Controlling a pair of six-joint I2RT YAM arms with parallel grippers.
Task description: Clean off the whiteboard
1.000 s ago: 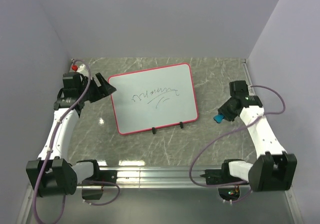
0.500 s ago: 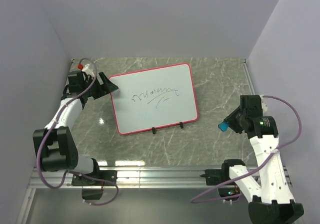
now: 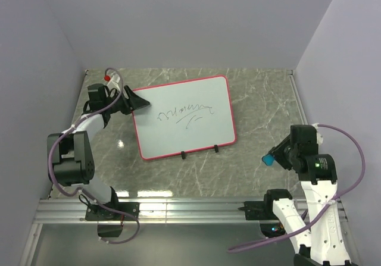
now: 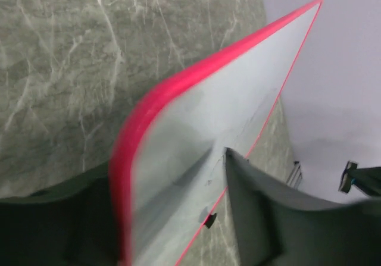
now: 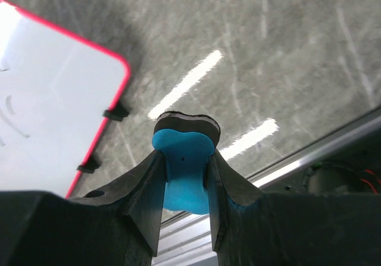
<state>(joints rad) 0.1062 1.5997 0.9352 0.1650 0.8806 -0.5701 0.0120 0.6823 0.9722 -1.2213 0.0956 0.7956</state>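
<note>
The whiteboard [image 3: 196, 129] has a white face within a thin red-pink frame. Dark scribbled lines [image 3: 184, 110] run near its middle, and two black feet [image 3: 183, 155] sit on its near edge. The table [image 3: 268, 99] shows a grey-green stone pattern with pale white veining. The eraser [image 5: 181, 171] is bright blue with a black layer at its tip. The right gripper [image 5: 183, 159] is black. The arms [image 3: 324, 196] are white with black joints, and their cables [image 3: 362, 154] are purple. The walls [image 3: 178, 22] are pale lavender.
</note>
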